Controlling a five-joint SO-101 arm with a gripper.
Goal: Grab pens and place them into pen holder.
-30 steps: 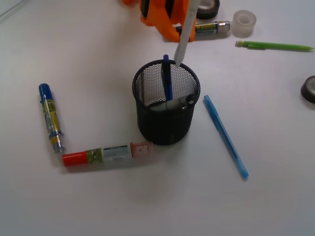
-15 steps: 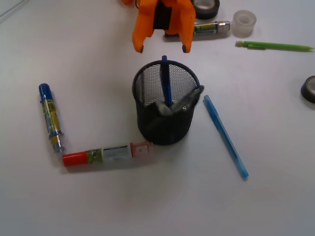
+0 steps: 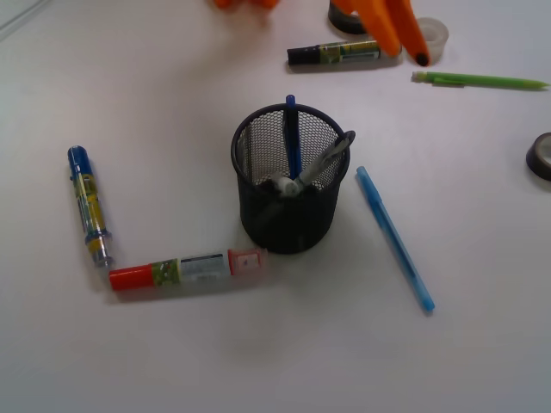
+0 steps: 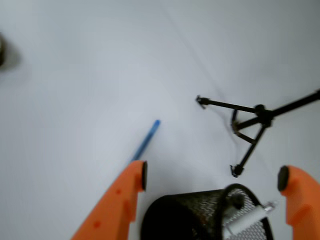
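The black mesh pen holder (image 3: 291, 225) stands mid-table. A dark navy pen (image 3: 291, 138) stands upright in it. A pale whitish pen (image 3: 332, 158) leans on its right rim, and a grey pen end (image 3: 280, 186) lies low inside. A light blue pen (image 3: 394, 237) lies right of the holder and a lime green pen (image 3: 479, 81) lies at the far right. In the wrist view my gripper (image 4: 213, 176) is open and empty above the holder (image 4: 190, 217), with the pale pen (image 4: 248, 219) below it. In the front view two orange fingers show, behind and to the right of the holder.
Thick markers lie about: a black-capped one (image 3: 334, 53) at the back, a blue-capped one (image 3: 89, 205) at left, a red-capped one (image 3: 185, 269) touching the holder's foot. A clear tape roll (image 3: 429, 39) and black tape rolls (image 3: 541, 155) sit at the back and right. A tripod (image 4: 255, 125) stands beyond.
The gripper opened and let go of the whitish pen, which dropped into the holder and leans on the right rim. The gripper then drew back and to the right, uncovering the black-capped marker.
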